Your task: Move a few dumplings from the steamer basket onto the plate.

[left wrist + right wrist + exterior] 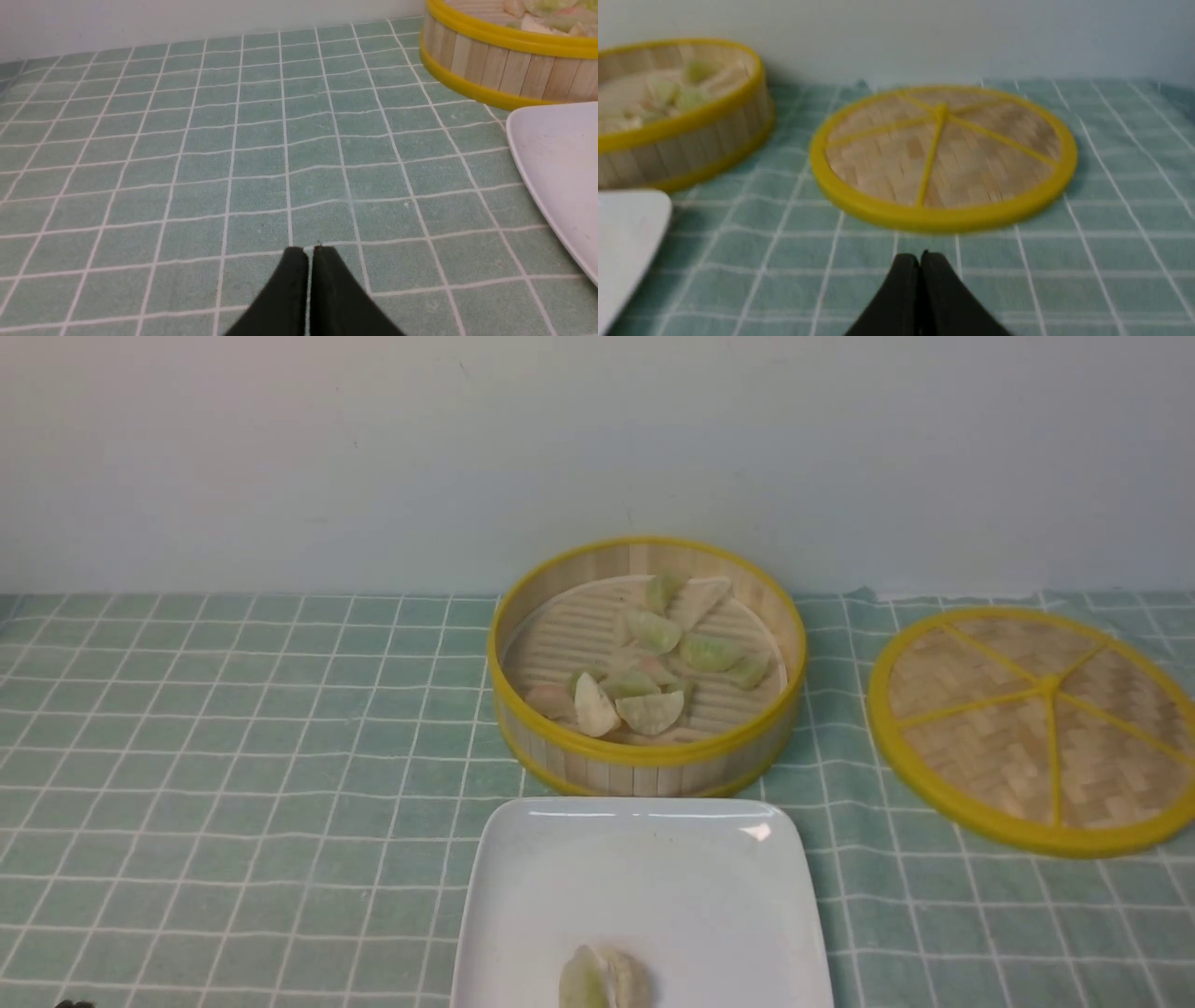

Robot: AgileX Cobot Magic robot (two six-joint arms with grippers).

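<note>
Front view: dumplings in basket and on plate
The steamer basket (644,761) holds many dumplings (644,672); the plate (523,896) holds two; left gripper (310,249) and right gripper (920,255) are closed, empty.

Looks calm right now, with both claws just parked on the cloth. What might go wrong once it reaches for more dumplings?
The small pale crescent dumplings lie heaped and overlapping in the round bamboo steamer basket, so one pinch may lift two or squash one. The basket's upright wall could catch a descending claw. On the glossy white plate, the dumplings already served sit near its middle and could be nudged aside.
</note>
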